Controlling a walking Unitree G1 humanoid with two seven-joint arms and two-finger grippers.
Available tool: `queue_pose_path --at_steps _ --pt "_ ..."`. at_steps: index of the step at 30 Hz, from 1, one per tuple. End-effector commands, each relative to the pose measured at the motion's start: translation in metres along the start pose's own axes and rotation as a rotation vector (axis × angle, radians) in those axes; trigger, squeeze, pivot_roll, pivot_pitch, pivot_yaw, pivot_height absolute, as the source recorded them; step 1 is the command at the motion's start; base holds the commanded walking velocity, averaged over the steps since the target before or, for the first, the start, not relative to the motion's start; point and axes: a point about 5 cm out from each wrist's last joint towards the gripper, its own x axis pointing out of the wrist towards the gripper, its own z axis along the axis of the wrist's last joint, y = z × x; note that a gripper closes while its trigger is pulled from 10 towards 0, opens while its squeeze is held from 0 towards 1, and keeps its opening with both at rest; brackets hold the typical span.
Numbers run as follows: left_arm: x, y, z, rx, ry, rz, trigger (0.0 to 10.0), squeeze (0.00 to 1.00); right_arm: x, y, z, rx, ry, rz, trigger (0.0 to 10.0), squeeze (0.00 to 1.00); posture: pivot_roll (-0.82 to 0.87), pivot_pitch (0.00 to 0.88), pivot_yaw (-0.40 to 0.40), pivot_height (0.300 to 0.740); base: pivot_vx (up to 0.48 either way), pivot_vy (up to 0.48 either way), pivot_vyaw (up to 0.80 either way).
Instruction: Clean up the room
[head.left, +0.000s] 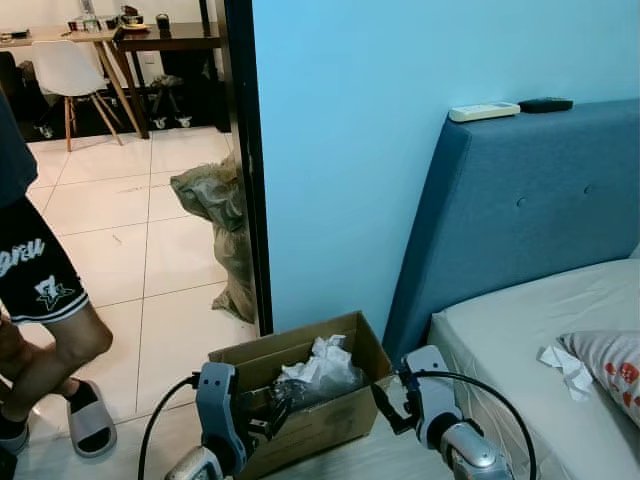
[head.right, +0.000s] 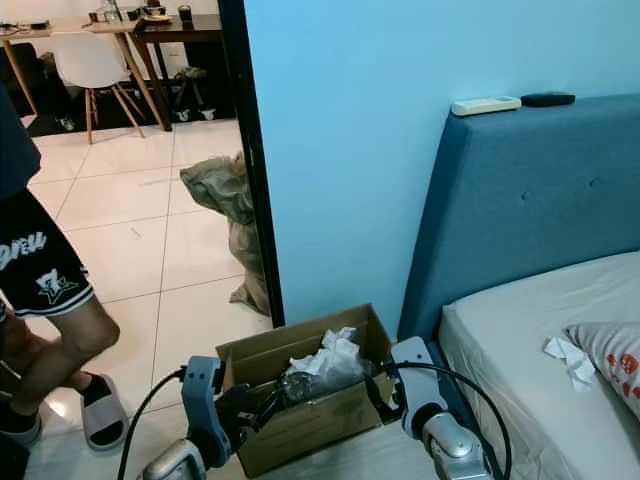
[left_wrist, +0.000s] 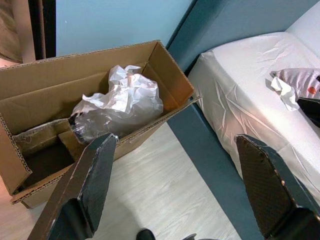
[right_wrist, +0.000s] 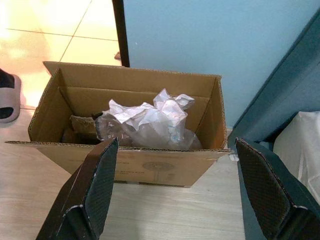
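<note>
Two grippers are hanging low in front of the robot, flanking an open box (head.left: 300, 400) on the floor; the box is sitting just beside the bed (head.left: 520, 340), against the blue wall; crumpled plastic (right_wrist: 145, 122) is already lying inside it. A scrap (head.left: 565, 368) of white paper is lying on the mattress, near a pillow (head.left: 612, 365); it is well apart from both grippers and looks like the next thing to clear.

Left gripper (left_wrist: 180, 185): fingers (left_wrist: 92, 175) spread wide, released, holding nothing, touching nothing; it is pointing at the floor between box and bed. Right gripper (right_wrist: 180, 185): likewise spread wide and empty, hovering in front of the box's near wall.

Judgement on the step in hand: the robot is probably choosing a pickup; the right arm is the nearer one to the scrap, so it should be reaching over the mattress edge, coming down from above, pinching the paper at its raised fold so as not to snag the sheet; then carrying it over the box's open top before releasing.

A person's legs (head.left: 40, 330) are standing at the doorway on the tiled floor; a sack (head.left: 225, 230) is leaning by the door frame; two remotes (head.left: 505, 108) are resting on the headboard.
</note>
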Motion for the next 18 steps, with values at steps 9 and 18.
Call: queue_pose_path --at_steps 9,18 --pt "-0.0012 -0.0010 -0.0041 -0.021 0.014 0.003 10.0 0.00 -0.0024 0.0005 -0.0034 0.030 0.010 -0.005 10.0 0.00 -0.06 0.001 -0.020 0.740 0.000 0.000 0.00" --pt "0.0016 0.0028 -0.0017 -0.032 0.009 0.030 10.0 0.00 -0.0036 -0.0006 -0.0039 0.047 0.016 -0.022 10.0 0.00 -0.07 0.018 -0.014 0.740 0.000 0.000 -0.17"
